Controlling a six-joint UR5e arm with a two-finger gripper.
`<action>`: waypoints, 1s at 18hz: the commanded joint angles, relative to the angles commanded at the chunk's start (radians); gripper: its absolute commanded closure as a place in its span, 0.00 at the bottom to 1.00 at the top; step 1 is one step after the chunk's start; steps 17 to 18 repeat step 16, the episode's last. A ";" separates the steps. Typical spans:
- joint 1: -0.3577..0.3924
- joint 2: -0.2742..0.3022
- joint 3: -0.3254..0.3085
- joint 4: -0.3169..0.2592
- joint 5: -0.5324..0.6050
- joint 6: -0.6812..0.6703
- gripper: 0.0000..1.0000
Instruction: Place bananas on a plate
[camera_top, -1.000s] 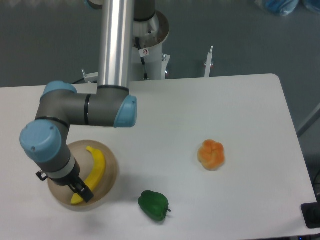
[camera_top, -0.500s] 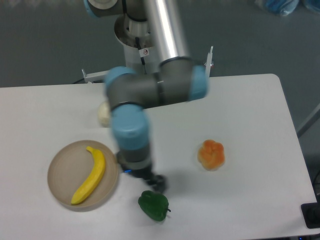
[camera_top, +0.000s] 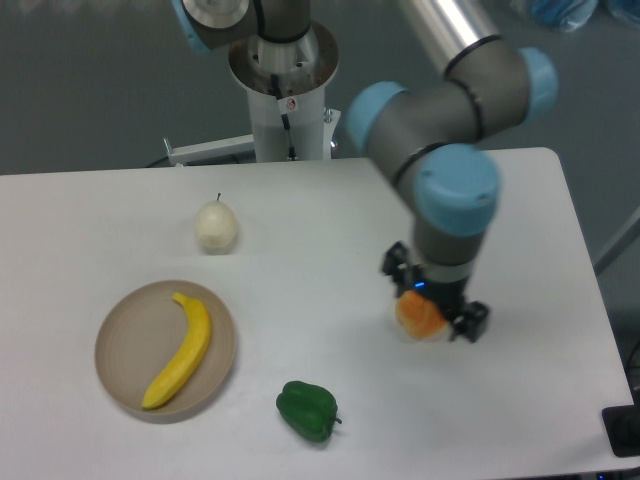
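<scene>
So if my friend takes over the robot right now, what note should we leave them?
Gripper: over the orange thing at the right; its fingers show and are wide open, and whether it touches the orange thing is unclear.
Banana: lying inside the plate, near the table's front left.
Done: the banana is on the plate.
Left: nothing for the banana, as far as this view shows. The pear and green pepper sit on the table, apart from the plate.
</scene>
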 joint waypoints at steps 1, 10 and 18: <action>0.003 -0.011 -0.003 0.002 0.000 0.011 0.00; 0.003 -0.035 -0.026 0.092 0.000 0.013 0.00; 0.003 -0.035 -0.028 0.094 0.000 0.013 0.00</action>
